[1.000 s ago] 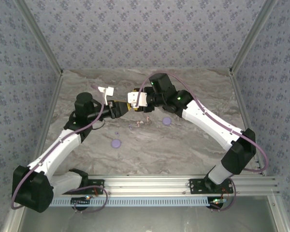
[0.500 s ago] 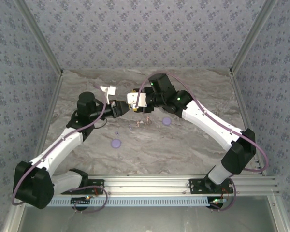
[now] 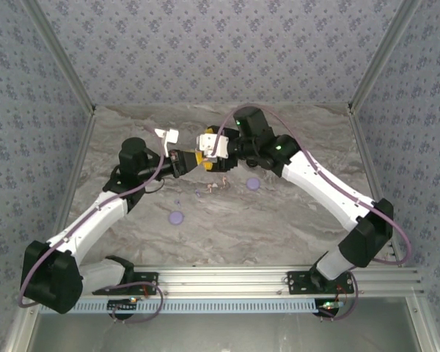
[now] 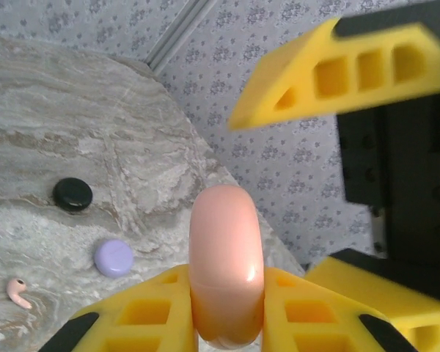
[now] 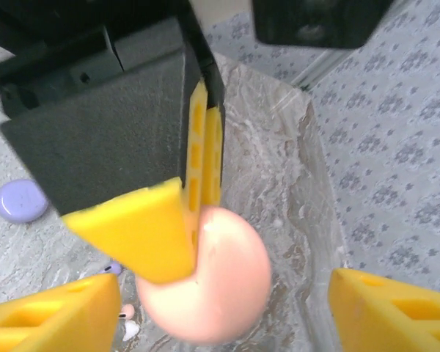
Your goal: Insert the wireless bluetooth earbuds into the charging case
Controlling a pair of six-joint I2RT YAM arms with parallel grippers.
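Nearest me, the earbuds lie loose on the bench, none seated yet. Beyond and above them, my left hand clamps the pale pink charging case. My right hand is spread wide around it, gripping nothing. I judge nearly everything remains.

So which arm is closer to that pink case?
Left. The left fingers are clamped on the pink case; the right fingers stand open on either side of it.
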